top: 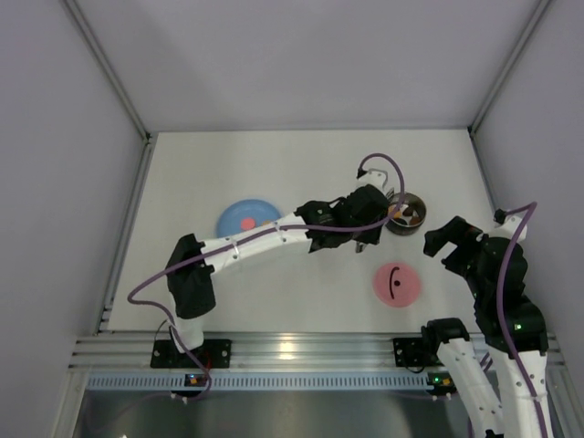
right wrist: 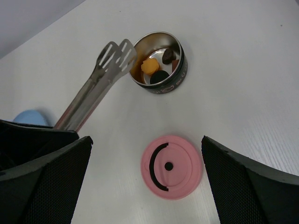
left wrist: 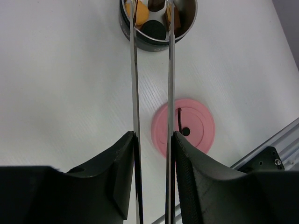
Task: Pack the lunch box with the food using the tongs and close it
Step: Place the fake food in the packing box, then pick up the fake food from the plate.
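Note:
The lunch box (top: 404, 216) is a small steel bowl holding an orange piece (right wrist: 149, 66) and dark pieces (right wrist: 161, 77) of food. My left gripper (left wrist: 153, 140) is shut on the tongs (left wrist: 135, 84), whose two slim arms run between its fingers toward the box (left wrist: 159, 28). The tong tips (right wrist: 117, 53) sit at the box's left rim, nothing visible between them. The pink lid (top: 396, 284) lies flat in front of the box. My right gripper (right wrist: 145, 138) hangs open to the right of the lid (right wrist: 172, 166), holding nothing. A pink piece of food (top: 246, 223) lies on the blue plate (top: 233, 212).
The blue plate (right wrist: 30, 117) sits left of the box, partly under my left arm (top: 265, 235). Grey walls close off the table at the back and both sides. An aluminium rail (top: 301, 351) runs along the near edge.

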Action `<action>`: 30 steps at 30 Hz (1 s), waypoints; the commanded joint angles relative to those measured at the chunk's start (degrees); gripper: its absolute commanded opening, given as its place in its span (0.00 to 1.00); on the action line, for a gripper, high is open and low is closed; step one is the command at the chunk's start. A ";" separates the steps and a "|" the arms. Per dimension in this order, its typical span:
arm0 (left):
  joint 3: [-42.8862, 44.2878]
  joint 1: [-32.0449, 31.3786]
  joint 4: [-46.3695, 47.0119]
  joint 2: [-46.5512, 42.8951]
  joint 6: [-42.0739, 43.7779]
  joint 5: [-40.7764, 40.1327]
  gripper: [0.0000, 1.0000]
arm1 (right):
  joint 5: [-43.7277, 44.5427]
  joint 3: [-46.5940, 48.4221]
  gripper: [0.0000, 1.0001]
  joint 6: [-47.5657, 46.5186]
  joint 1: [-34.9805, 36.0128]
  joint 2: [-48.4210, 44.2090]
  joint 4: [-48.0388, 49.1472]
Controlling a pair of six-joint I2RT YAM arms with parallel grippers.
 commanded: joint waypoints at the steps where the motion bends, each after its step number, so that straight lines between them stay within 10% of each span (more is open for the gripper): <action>1: -3.29 -0.16 4.56 -10.26 0.18 -2.53 0.42 | -1.04 0.74 1.00 -0.18 -0.93 0.15 0.27; 16: -26.85 0.63 -17.40 -35.05 -15.02 -23.36 0.49 | -4.99 -4.36 0.99 0.26 -0.84 1.82 5.89; 30: -42.77 11.62 -19.17 -46.40 -20.13 -20.39 0.52 | -7.37 -6.21 1.00 -0.01 -0.84 3.49 8.44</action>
